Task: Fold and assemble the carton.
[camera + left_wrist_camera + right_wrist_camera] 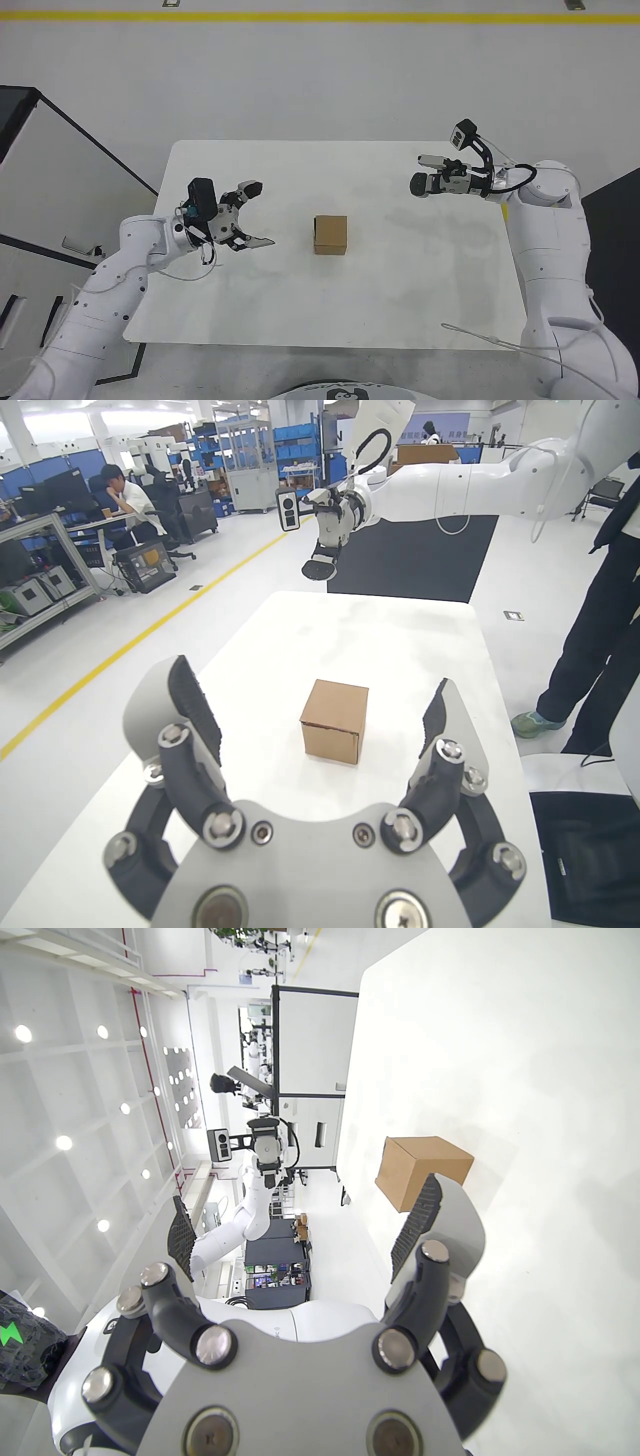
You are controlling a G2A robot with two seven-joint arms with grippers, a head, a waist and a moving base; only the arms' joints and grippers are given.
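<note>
A small brown carton (330,234) stands closed as a cube near the middle of the white table (300,170). The left gripper (257,214) hovers to the carton's left, open and empty, facing the carton (334,719) between its pads (192,705). The right gripper (421,172) is held above the table's right part, rolled on its side, open and empty, well away from the carton (422,1171). Its fingers (419,1215) point past the box from a distance. The left wrist view shows the right gripper (320,567) raised over the table's far end.
A person's legs (590,660) in dark trousers stand beside the table near the right arm. A black frame (40,170) stands off the table's left side. The table's surface around the carton holds nothing else.
</note>
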